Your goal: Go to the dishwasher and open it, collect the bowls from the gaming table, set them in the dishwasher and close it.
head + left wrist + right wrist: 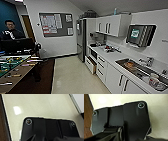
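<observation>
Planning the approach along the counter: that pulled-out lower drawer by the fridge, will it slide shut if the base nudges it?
The drawer probably slides in when pushed squarely, since it juts straight from the cabinet run. A glancing nudge may jam it. Its contents, hence weight, can't be seen.

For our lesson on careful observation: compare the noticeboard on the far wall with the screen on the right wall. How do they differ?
The noticeboard is wider and grey; the screen is smaller and dark. The noticeboard carries many pinned papers; the screen shows one small green-and-white patch. The noticeboard lies flat against its wall; the screen stands out from its wall. Both are rectangular and wall-mounted.
</observation>
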You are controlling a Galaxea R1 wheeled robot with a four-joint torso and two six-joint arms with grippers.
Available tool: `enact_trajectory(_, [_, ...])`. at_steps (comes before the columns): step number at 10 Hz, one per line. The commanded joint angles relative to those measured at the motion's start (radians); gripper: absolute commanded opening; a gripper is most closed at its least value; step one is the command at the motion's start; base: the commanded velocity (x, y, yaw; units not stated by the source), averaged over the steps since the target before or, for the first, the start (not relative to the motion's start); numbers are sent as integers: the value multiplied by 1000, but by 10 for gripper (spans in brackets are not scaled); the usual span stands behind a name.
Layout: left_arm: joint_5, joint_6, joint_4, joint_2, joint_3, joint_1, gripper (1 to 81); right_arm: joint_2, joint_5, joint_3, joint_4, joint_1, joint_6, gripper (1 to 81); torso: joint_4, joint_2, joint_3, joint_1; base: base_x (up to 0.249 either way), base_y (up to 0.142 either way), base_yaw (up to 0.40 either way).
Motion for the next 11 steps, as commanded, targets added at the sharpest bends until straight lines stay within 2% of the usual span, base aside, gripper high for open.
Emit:
enact_trajectory(1, [43, 4, -5, -6, -3, -56, 811, -3, -47, -3, 0, 52, 1, 811, 0, 0, 0, 0, 0, 0, 223])
enact_trajectory(11, [43, 5, -5, -7, -3, -54, 811, -1, -47, -3, -1, 51, 1, 811, 0, 0, 0, 0, 0, 0, 271])
